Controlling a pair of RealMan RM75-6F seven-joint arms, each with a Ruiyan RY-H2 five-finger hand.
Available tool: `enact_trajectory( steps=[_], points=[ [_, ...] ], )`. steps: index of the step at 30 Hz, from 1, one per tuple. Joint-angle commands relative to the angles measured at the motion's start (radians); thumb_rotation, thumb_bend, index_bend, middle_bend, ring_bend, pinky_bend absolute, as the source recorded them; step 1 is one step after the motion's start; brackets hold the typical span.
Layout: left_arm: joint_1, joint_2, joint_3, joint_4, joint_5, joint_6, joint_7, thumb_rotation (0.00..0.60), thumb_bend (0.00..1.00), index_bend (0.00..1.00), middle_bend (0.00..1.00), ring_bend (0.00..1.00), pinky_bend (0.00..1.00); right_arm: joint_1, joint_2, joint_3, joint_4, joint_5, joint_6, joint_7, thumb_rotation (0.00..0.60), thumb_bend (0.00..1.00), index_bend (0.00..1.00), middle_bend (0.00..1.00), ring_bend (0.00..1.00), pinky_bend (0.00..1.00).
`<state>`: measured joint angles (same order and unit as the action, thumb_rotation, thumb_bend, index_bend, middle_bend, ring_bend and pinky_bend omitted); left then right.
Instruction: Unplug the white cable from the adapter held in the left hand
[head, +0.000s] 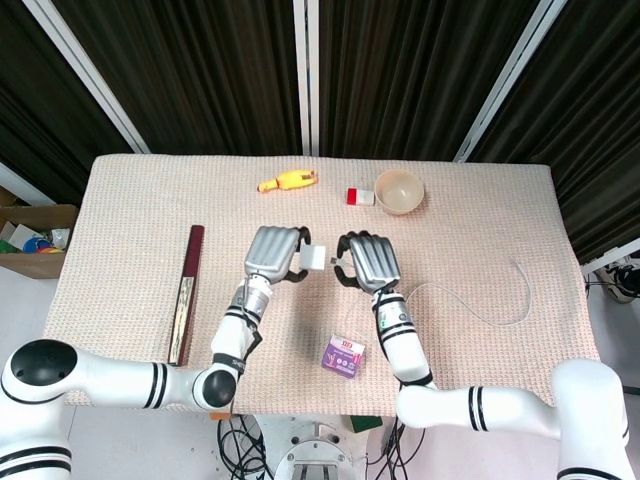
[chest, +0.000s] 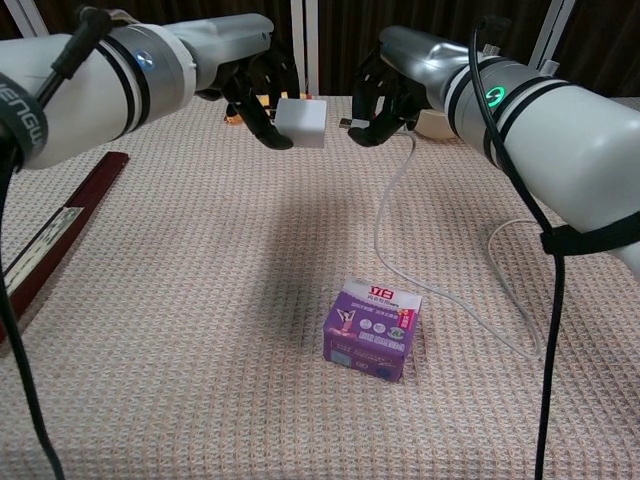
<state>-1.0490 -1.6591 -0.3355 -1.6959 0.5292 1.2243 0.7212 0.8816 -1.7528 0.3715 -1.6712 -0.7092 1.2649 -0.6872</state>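
My left hand (head: 273, 253) (chest: 252, 82) holds a small white cube adapter (head: 315, 257) (chest: 301, 122) above the middle of the table. A short gap separates the adapter from the plug of the white cable (chest: 353, 124), which my right hand (head: 367, 262) (chest: 388, 92) pinches. From that hand the white cable (chest: 400, 225) hangs down to the cloth and trails off to the right (head: 490, 315). The two hands face each other, a little apart.
A purple box (head: 345, 355) (chest: 373, 329) lies on the beige woven table cloth (head: 130, 240) below the hands. A dark red flat bar (head: 187, 292) lies at the left. A yellow toy (head: 287, 181), a small red-and-white item (head: 358, 196) and a beige bowl (head: 399, 190) stand at the back.
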Motion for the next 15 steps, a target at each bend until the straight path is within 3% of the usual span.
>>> enact_trajectory(
  steps=[1, 5, 10, 15],
  points=[
    [0.018, 0.008, 0.010, 0.019, 0.007, -0.013, -0.024, 0.600, 0.37, 0.57, 0.54, 0.74, 0.99, -0.011, 0.021, -0.009, -0.015, -0.004, 0.006, -0.004, 0.600, 0.49, 0.70, 0.45, 0.34, 0.50],
    [0.041, 0.007, 0.055, 0.089, 0.026, -0.053, -0.047, 0.600, 0.37, 0.57, 0.53, 0.73, 0.99, -0.031, 0.069, -0.024, -0.038, 0.010, 0.003, -0.015, 0.600, 0.49, 0.69, 0.45, 0.34, 0.50],
    [0.067, -0.041, 0.123, 0.252, 0.046, -0.114, -0.064, 0.600, 0.37, 0.57, 0.53, 0.68, 0.96, -0.059, 0.129, -0.026, -0.032, 0.039, -0.031, 0.018, 0.600, 0.48, 0.67, 0.44, 0.34, 0.47],
    [0.085, -0.083, 0.140, 0.355, 0.070, -0.163, -0.098, 0.600, 0.37, 0.54, 0.50, 0.53, 0.82, -0.055, 0.139, -0.030, 0.039, 0.085, -0.106, 0.050, 0.600, 0.47, 0.64, 0.41, 0.33, 0.44]
  ],
)
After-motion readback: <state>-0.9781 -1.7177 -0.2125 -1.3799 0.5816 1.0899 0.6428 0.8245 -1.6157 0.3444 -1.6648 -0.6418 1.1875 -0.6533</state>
